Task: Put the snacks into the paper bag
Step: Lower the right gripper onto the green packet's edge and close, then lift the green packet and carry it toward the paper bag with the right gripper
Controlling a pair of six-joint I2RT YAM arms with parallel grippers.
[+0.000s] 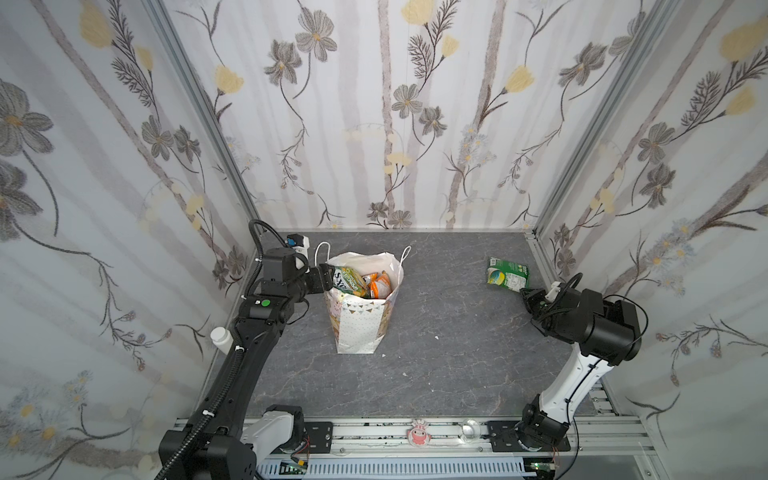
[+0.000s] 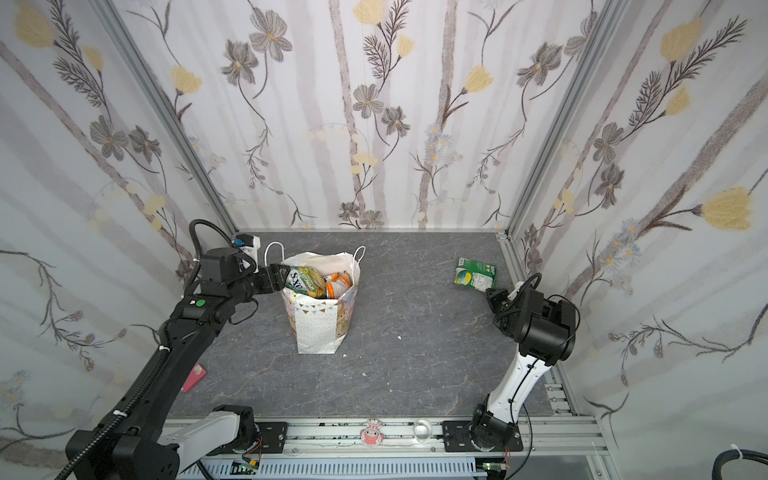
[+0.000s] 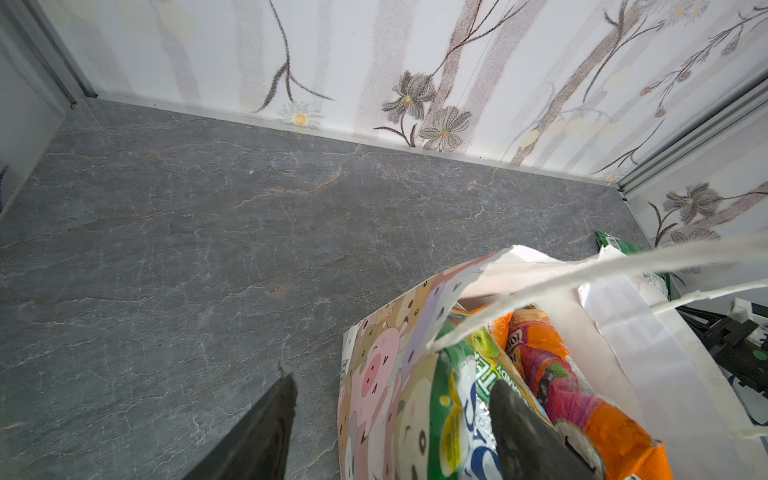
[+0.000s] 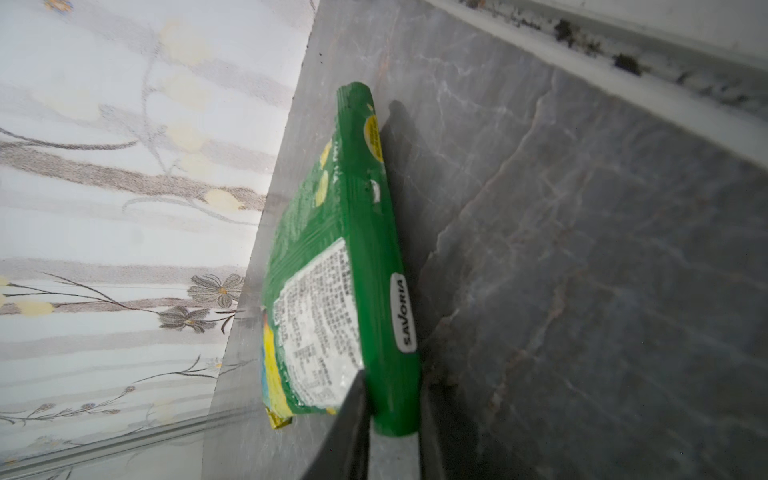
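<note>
**Camera layout: one overhead stereo head and one camera on each wrist.**
Both top views look steeply down from high above the front rail (image 1: 374,430) toward the back wall (image 1: 395,124). They stand far enough off to take in the whole table (image 1: 436,374), the bag (image 1: 357,328) and the packet (image 1: 507,272), and they overlap almost wholly. The left wrist camera sits close behind the left gripper (image 3: 392,382) and faces across the table to the back wall, with the bag's mouth near and the packet beyond it. The right wrist camera, rolled sideways, looks along the right gripper (image 4: 392,386) at the packet from very near.
</note>
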